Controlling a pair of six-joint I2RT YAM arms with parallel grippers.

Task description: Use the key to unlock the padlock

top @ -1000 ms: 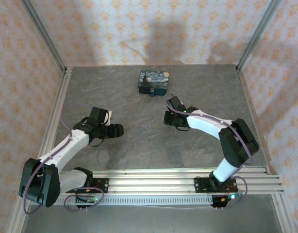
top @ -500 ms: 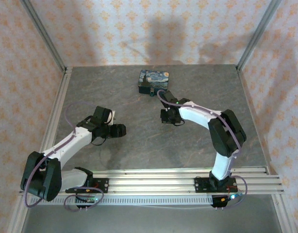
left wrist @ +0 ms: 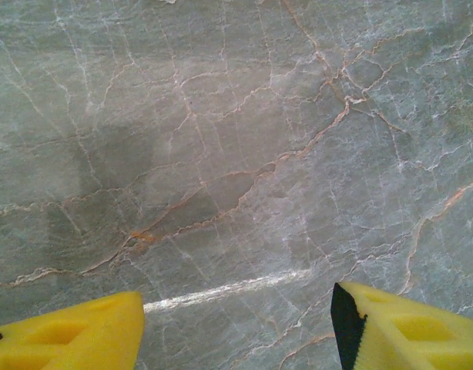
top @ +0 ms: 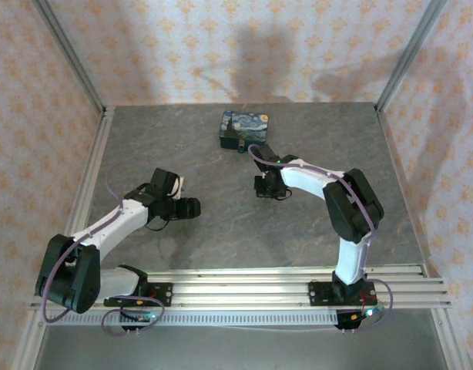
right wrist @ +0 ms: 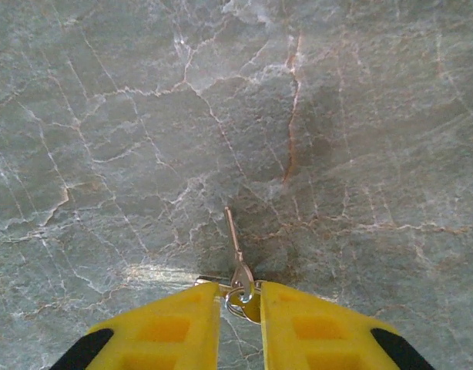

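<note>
top camera looks down over the table [top: 221, 239]; both wrist cameras face it close up.

Counted: left tool [left wrist: 236, 312] and right tool [right wrist: 240, 297], two in all; one key [right wrist: 234, 235]; one padlock [top: 242, 146]; one painted box [top: 245, 129]; one worktop [top: 182, 146].

- We find the padlock [top: 242, 146] against the box's [top: 247, 128] near side.
- Before them the right gripper [top: 262, 187], the key [right wrist: 238, 262] on the table between its open fingers; the left gripper [top: 192, 207] well leftward.

Grey veined marble tabletop [top: 221, 231], peach patterned walls [top: 244, 46], aluminium corner posts [top: 67, 54], near-edge rails [top: 244, 281].
</note>
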